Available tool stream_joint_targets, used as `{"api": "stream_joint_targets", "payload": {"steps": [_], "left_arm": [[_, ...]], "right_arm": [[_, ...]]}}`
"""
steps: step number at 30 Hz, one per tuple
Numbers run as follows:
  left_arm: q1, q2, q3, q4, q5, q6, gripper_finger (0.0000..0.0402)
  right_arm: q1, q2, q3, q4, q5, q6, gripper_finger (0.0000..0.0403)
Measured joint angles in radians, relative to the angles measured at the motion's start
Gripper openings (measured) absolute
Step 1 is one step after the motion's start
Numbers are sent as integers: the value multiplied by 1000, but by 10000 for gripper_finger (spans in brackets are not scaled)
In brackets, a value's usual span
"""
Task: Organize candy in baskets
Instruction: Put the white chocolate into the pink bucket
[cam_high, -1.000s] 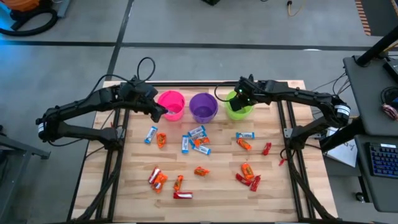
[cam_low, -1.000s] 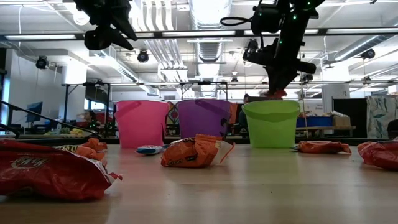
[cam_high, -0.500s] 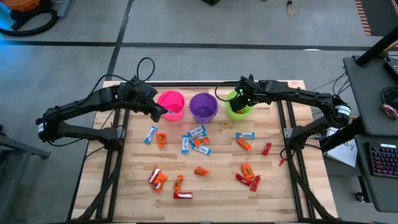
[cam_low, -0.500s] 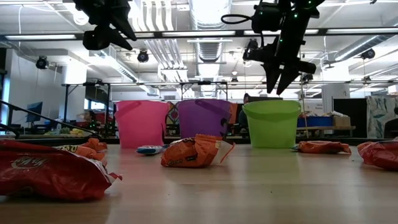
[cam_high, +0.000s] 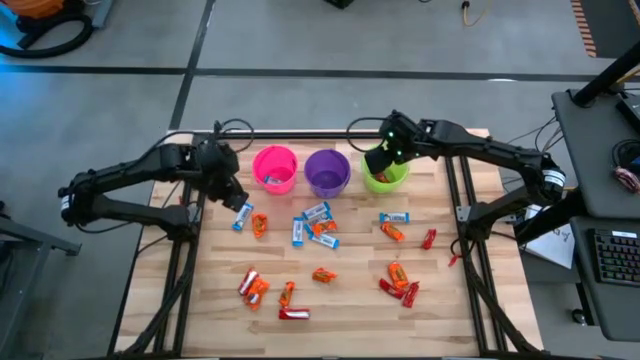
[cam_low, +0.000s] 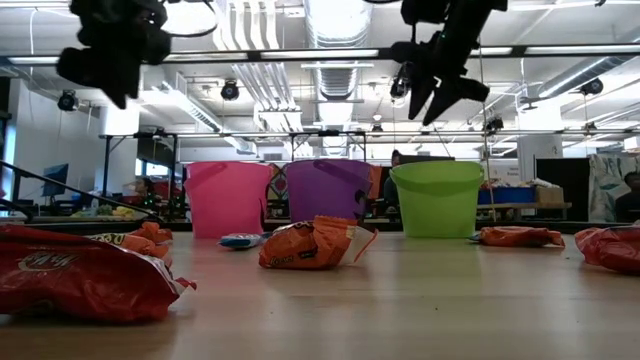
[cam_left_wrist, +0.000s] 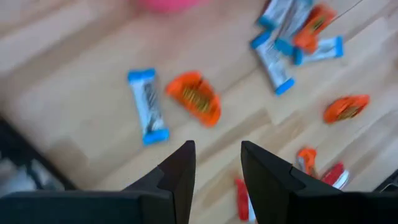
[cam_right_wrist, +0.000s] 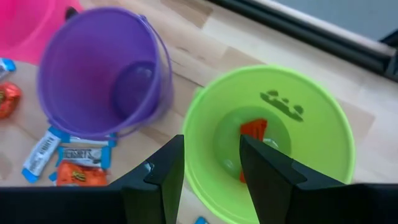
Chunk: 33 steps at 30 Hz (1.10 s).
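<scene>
A wooden table (cam_high: 440, 300) is seen from above, with two dark robot arms reaching in from its left and right edges.

Nearest, toward the front edge, wrapped candy lies scattered: a red bar (cam_high: 293, 314) near the front, orange pieces (cam_high: 252, 287) to the left of centre, and an orange and red cluster (cam_high: 399, 281) toward the right. In the level view a crumpled orange wrapper (cam_low: 315, 243) sits closest to centre; its printing is too creased to read.

Around the middle of the table lies a group of blue-and-white bars (cam_high: 313, 226) mixed with orange ones. One of these, seen from the right wrist, carries lettering that looks like "Hershey's".

The left gripper (cam_high: 230, 190) hangs above the left side of the table, close to a blue-and-white bar (cam_left_wrist: 148, 106) and an orange candy (cam_left_wrist: 194, 99). Its fingers are spread apart and hold nothing.

Along the back edge stand three buckets in a row: pink (cam_high: 275, 169), purple (cam_high: 327, 172) and lime green (cam_high: 384, 173). The right gripper (cam_high: 383, 158) hovers over the green bucket, fingers parted and empty. An orange candy (cam_right_wrist: 253, 132) lies inside the green bucket; the purple one looks empty.

The sorting seems barely begun; nearly all the candy is left on the table.
</scene>
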Motion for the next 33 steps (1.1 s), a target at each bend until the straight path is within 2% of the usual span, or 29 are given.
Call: {"api": "stream_joint_targets", "payload": {"steps": [4, 12, 18, 22, 26, 33], "left_arm": [[-61, 0, 0, -19, 0, -86, 113], [-106, 52, -54, 85, -45, -100, 120], [-106, 109, -142, 93, -46, -99, 163], [-106, 133, -213, 104, -97, -87, 198], [-105, 157, -296, 196, -149, -79, 213], [-105, 213, -422, 364, -162, -88, 206]], "right_arm": [[0, 0, 30, -1, 0, -16, 146], [0, -2, 62, -8, 0, -53, 146], [0, -4, 83, -48, -12, -89, 146], [0, -13, 90, -49, -24, -105, 146], [-5, -19, 90, -43, -17, -140, 146], [-28, -17, 90, 2, -4, -180, 146]]}}
